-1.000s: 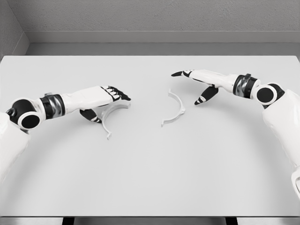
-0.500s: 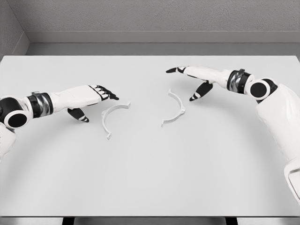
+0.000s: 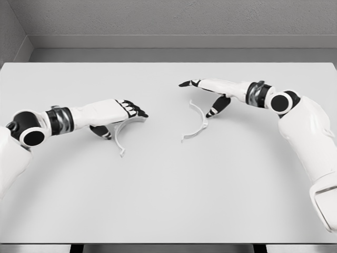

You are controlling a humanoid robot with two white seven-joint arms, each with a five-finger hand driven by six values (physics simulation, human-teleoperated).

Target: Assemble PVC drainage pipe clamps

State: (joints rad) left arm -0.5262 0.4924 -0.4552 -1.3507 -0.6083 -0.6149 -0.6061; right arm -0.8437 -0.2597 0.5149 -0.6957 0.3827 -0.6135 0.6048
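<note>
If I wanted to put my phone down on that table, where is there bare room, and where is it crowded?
The table is bare across the whole near half, below both clamp halves, and along the far edge by the wall. It is crowded mid-table: the left hand sits over the left clamp half, and the right hand hovers just behind the right clamp half. Only a narrow strip separates the halves.

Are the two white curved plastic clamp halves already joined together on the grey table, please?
No, the left white curved plastic clamp half and the right white curved plastic clamp half lie apart, with bare grey table between them.
</note>
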